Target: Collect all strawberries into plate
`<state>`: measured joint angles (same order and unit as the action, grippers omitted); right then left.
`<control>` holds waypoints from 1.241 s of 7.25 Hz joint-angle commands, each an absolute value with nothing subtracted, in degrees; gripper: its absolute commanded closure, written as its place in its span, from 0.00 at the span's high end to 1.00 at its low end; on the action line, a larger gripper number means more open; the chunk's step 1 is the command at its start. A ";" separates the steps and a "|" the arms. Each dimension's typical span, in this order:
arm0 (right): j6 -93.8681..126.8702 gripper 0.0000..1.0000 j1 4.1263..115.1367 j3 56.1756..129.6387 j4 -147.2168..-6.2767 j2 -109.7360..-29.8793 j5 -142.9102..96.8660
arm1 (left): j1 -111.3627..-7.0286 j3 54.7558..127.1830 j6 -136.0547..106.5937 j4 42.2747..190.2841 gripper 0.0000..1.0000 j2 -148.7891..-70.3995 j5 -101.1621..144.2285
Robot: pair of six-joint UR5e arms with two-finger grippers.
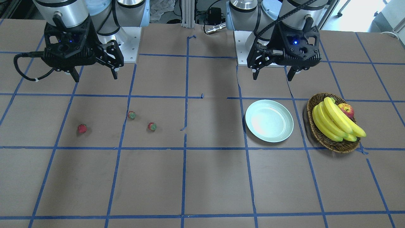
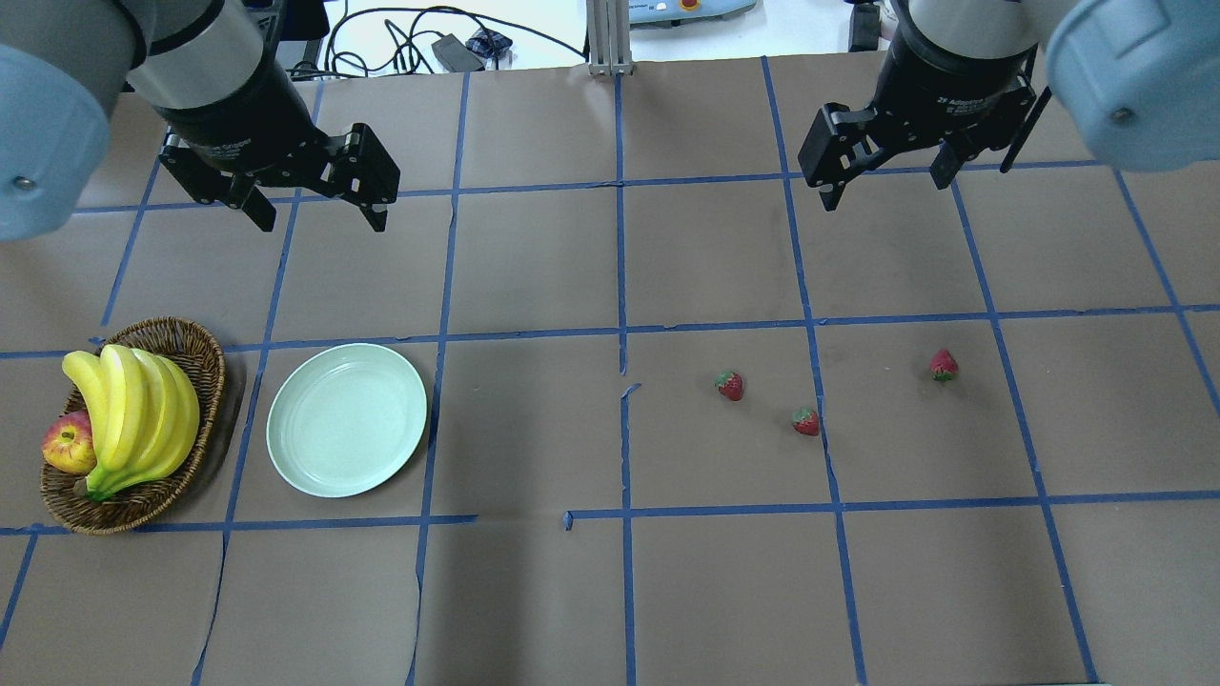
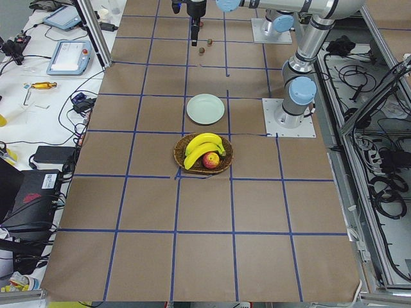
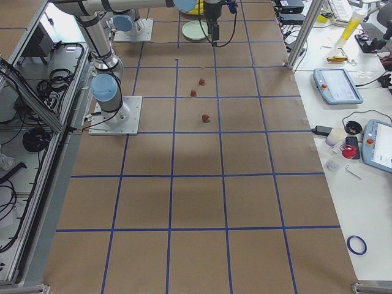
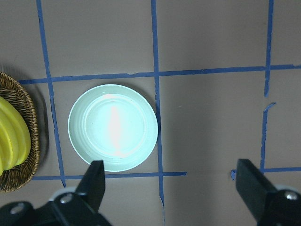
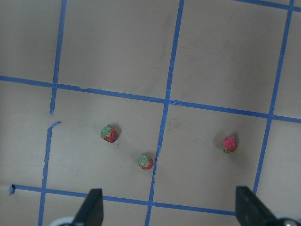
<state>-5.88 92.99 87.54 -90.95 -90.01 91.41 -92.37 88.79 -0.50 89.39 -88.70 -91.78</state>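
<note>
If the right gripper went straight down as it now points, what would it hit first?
Likely bare table: the open right gripper points down, and the strawberries lie ahead of it, none between its jaws. Height unclear.

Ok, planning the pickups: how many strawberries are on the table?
3: nearest strawberry toward the plate, middle strawberry beside it, far strawberry farthest out. Plate empty; none seem hidden.

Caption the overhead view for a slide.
Left gripper and right gripper open, three strawberries lying apart from the empty plate beside a basket.

Robotics lab, tape-gridded table (image 3: 205, 256), teach pendant (image 4: 334, 86), loose cables (image 3: 385, 186)
</note>
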 commanded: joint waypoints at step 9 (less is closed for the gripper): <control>-5.36 1.00 92.99 87.10 -91.67 -90.00 91.14 | -92.46 88.77 -1.76 90.88 1.00 -89.56 -92.11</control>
<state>-5.37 92.99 87.23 -91.74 -90.11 91.07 -92.46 88.72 -1.78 90.83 -89.62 -92.14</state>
